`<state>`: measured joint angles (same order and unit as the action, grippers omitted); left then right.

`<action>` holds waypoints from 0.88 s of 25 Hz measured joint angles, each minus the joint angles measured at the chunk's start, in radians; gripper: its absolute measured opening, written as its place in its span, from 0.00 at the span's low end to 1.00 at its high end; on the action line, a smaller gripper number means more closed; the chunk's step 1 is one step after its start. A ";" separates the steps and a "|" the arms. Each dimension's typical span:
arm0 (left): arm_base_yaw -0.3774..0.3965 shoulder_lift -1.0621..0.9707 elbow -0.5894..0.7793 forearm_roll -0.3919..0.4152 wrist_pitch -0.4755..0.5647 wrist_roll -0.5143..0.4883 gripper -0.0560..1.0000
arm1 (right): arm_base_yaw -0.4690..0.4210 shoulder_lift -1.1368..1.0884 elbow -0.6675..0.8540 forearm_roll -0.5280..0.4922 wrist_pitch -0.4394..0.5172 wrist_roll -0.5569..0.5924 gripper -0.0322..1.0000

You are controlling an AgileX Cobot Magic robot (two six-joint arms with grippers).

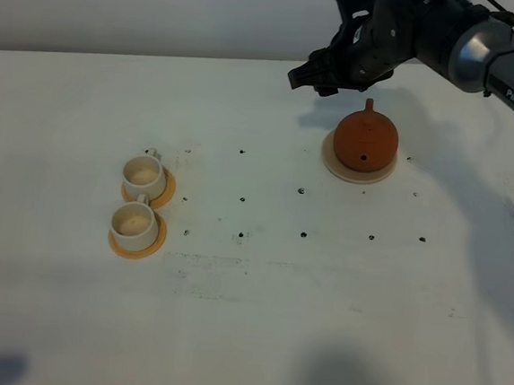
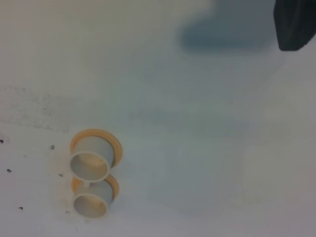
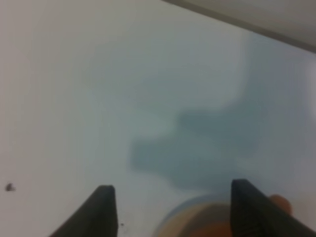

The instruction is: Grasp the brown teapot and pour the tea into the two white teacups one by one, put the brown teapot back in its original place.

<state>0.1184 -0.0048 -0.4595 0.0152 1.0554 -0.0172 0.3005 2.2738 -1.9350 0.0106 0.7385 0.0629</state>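
Round reddish-brown teapot (image 1: pixel 366 141) sits on beige coaster (image 1: pixel 331 167); right gripper (image 1: pixel 309 83) jaws wide apart, empty.

Blurry sliver, probably the brown teapot (image 3: pixel 213 232)

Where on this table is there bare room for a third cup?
Free: the wide middle between the white teacups and the brown teapot, just dark specks, and the near strip of table. Crowded: the close-set teacups; behind the teapot, where the right hand hovers.
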 joint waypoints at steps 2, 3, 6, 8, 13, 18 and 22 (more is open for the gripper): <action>0.000 0.000 0.000 0.000 0.000 0.000 0.31 | -0.014 0.001 -0.003 0.000 0.000 0.024 0.50; 0.000 0.000 0.000 0.000 0.000 0.000 0.31 | -0.020 0.006 -0.011 0.000 0.005 0.037 0.50; 0.000 0.000 0.000 0.000 0.000 0.000 0.31 | -0.040 0.039 -0.065 0.000 0.045 0.100 0.50; 0.000 0.000 0.000 0.000 0.000 0.000 0.31 | -0.048 0.072 -0.121 0.000 0.091 0.135 0.50; 0.000 0.000 0.000 0.000 0.000 0.000 0.31 | -0.048 0.154 -0.276 0.001 0.190 0.180 0.50; 0.000 0.000 0.000 0.000 0.000 0.000 0.31 | -0.059 0.206 -0.415 0.001 0.250 0.182 0.50; 0.000 0.000 0.000 0.000 0.000 0.000 0.31 | -0.086 0.222 -0.438 -0.005 0.263 0.180 0.50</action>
<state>0.1184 -0.0048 -0.4595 0.0152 1.0554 -0.0172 0.2142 2.4961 -2.3734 0.0060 1.0017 0.2431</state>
